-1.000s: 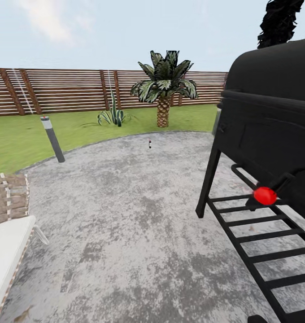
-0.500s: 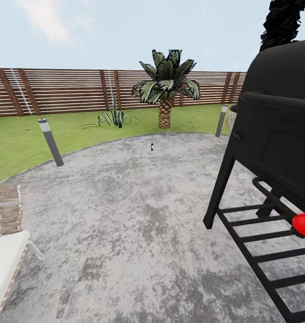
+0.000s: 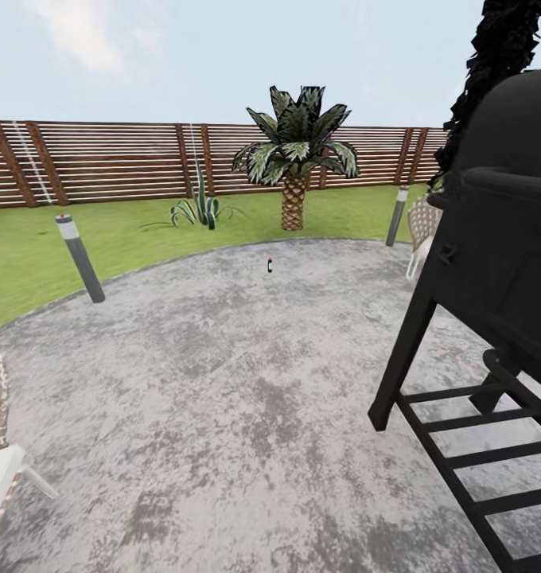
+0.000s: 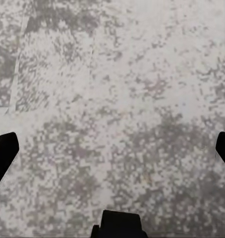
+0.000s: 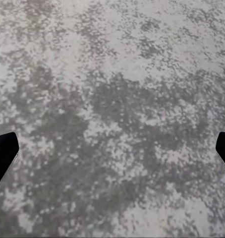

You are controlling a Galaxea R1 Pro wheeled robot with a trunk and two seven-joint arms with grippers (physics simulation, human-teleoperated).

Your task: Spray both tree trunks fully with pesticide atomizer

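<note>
1. Driving stage, no grasp in hand: pesticide atomizer (image 3: 270,265) stands as a tiny upright speck far ahead on the grey paved floor (image 3: 223,382), near the paving's far edge, just short of the lawn.
2. Its long axis looks vertical; too small to tell nozzle direction or the red part clearly.
3. Key relation: atomizer lies straight ahead of the head camera, roughly on the centre line, so neither arm is clearly nearer — judgement, either could take it once the base closes in.
4. Left end effector (image 4: 112,148) points down at bare paving, both fingertips at the frame's edges, spread wide apart, holding nothing.
5. Right end effector (image 5: 112,148) the same: fingers splayed wide, empty, mottled grey paving beneath.
6. Atomizer is well apart from both end effectors.
7. Black grill (image 3: 493,263) stands close on the right side; risk of clipping its leg frame when rolling forward.
8. Short palm (image 3: 293,159) and slat fence (image 3: 103,163) behind the atomizer; grey bollard light (image 3: 79,256) at left.
</note>
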